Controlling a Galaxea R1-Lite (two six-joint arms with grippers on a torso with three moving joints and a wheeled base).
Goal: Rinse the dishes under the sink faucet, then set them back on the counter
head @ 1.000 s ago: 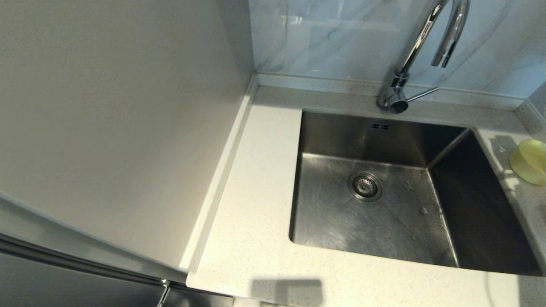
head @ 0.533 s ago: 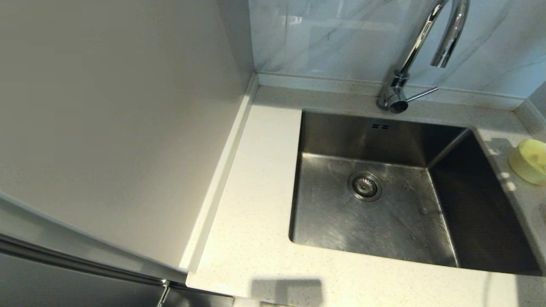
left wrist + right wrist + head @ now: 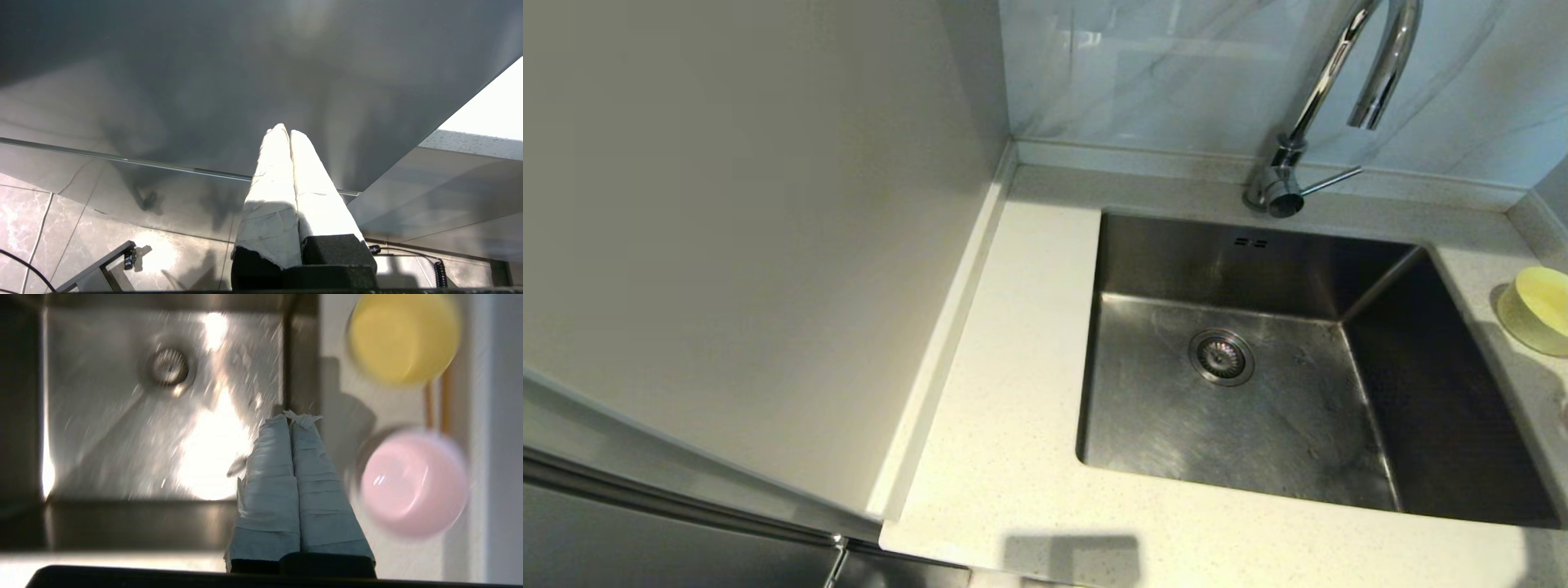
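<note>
The pale yellow bowl (image 3: 1539, 309) (image 3: 404, 337) stands on the counter (image 3: 1029, 343) right of the sink (image 3: 1225, 408). In the right wrist view the pink bowl (image 3: 412, 482) stands beside it, with the brown chopsticks (image 3: 445, 400) lying behind both. My right gripper (image 3: 291, 416) hangs shut and empty above the sink's right edge, apart from the bowls. The chrome faucet (image 3: 1339, 90) rises behind the sink, its lever (image 3: 1331, 181) pointing right. My left gripper (image 3: 284, 130) is shut and empty, low beside the cabinet front. Neither gripper shows in the head view.
A tall pale side panel (image 3: 752, 245) bounds the counter on the left. A glossy marble-look wall (image 3: 1176, 73) runs behind the low raised back edge. The drain strainer (image 3: 1221, 357) sits in the basin floor.
The right gripper has shut, with nothing in it. The mottled shadow beside the yellow bowl has drawn away to the right. The bowl sits where it was.
</note>
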